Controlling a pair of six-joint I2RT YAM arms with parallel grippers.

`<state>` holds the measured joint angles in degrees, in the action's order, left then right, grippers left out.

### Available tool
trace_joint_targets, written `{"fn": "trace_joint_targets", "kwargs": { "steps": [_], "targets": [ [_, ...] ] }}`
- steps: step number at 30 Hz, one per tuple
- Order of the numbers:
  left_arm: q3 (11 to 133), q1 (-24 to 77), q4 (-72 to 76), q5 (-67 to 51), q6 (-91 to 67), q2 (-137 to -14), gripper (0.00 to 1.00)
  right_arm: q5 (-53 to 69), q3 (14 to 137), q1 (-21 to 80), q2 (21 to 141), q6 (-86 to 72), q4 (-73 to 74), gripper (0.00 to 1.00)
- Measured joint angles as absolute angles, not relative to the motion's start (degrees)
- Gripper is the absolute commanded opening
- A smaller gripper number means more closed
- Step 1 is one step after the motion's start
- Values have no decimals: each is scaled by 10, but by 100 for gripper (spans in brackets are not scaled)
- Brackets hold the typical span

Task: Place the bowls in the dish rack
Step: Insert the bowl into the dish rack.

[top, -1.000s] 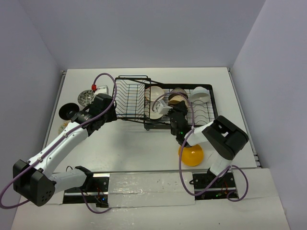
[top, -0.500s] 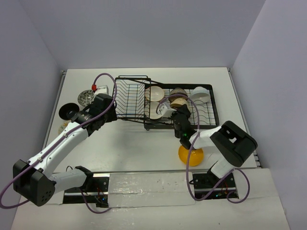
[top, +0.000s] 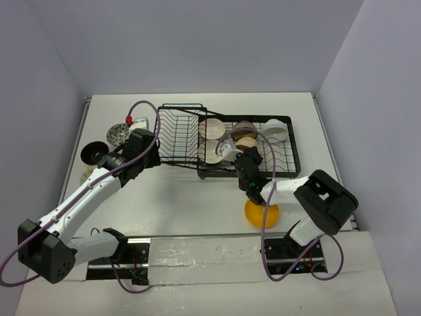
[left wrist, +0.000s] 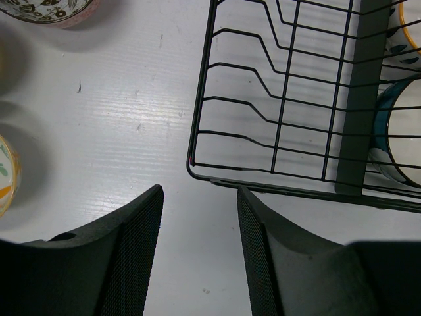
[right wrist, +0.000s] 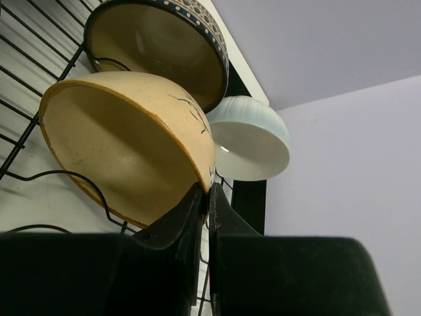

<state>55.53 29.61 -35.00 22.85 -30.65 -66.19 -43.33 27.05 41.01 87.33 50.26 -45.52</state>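
Observation:
The black wire dish rack (top: 181,106) stands at the middle of the table. It holds two cream bowls (top: 212,127), a brown bowl (top: 243,127), a tan bowl (top: 248,139) and a white bowl (top: 275,131). My right gripper (top: 245,155) is shut on the tan bowl's rim (right wrist: 125,145), which leans in the rack below the brown bowl (right wrist: 158,52) and beside the white bowl (right wrist: 250,145). An orange-yellow bowl (top: 262,214) lies on the table under my right arm. My left gripper (top: 148,150) is open and empty over the table by the rack's near left corner (left wrist: 348,99).
A black bowl (top: 95,153), a greyish patterned bowl (top: 118,133) and another bowl (top: 85,175) sit on the table left of the rack. The small red-and-white object (top: 135,121) near them is my left wrist's camera and its cable plug. Walls close the table on three sides.
My right arm's elbow has swung right and lower, and its gripper has shifted slightly nearer, still holding the tan bowl. The left arm has not moved.

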Motion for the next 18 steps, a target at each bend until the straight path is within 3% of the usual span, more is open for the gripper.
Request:
{"fn": "trace_joint_targets", "kwargs": {
  "steps": [6,18],
  "targets": [
    [555,296,-350,229,-307,-662,54,-451,271,422,862,474,-422,14],
    [555,296,-350,229,-307,-662,54,-472,272,441,833,407,-330,14]
  ]
}}
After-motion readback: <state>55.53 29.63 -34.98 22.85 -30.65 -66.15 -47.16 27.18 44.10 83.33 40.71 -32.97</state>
